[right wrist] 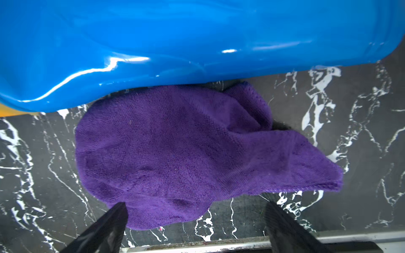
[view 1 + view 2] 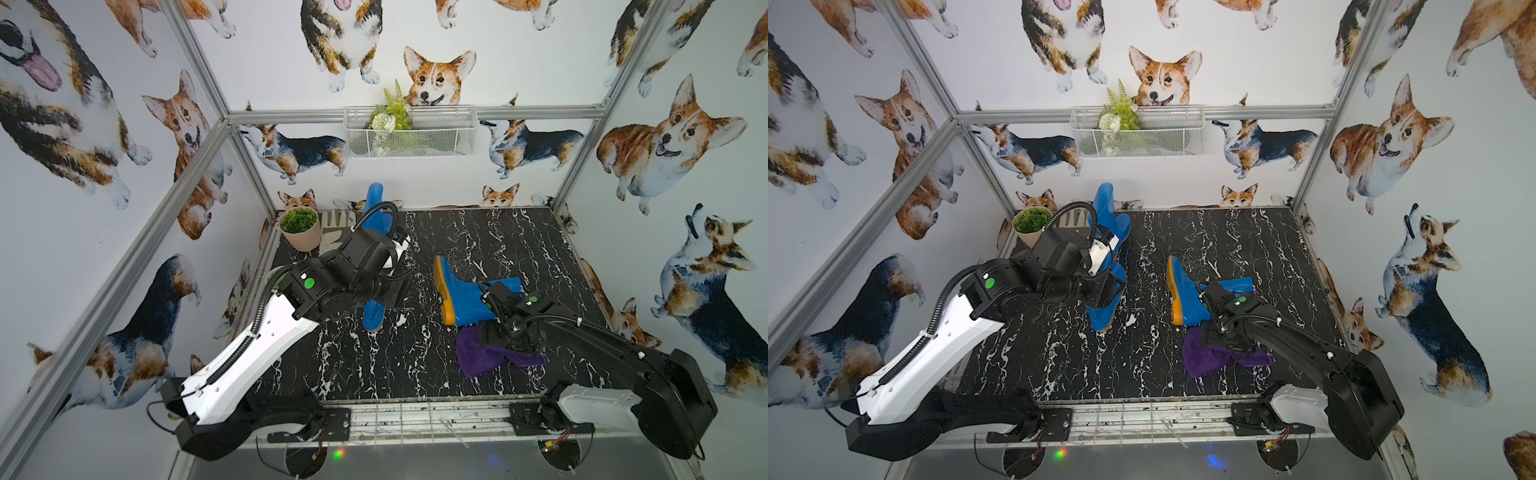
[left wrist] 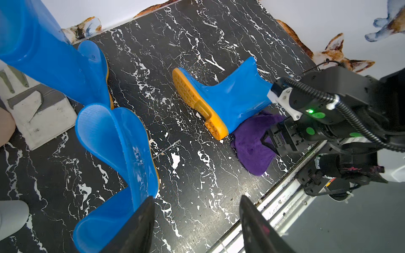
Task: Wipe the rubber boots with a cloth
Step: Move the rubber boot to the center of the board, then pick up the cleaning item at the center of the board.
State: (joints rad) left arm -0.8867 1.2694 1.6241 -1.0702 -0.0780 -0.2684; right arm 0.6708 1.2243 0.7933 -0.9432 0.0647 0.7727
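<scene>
directly under the wide-spread right gripper [image 1: 196, 204] lies the cloth [image 1: 175, 149].

One blue glossy boot [image 2: 465, 297] is lying on its side, orange sole showing. Crumpled purple cloth [image 2: 482, 357] is lying against that boot's shaft, touching it. Second boot [image 2: 371, 318] and third boot [image 2: 374, 195] are close together beyond its sole.
</scene>
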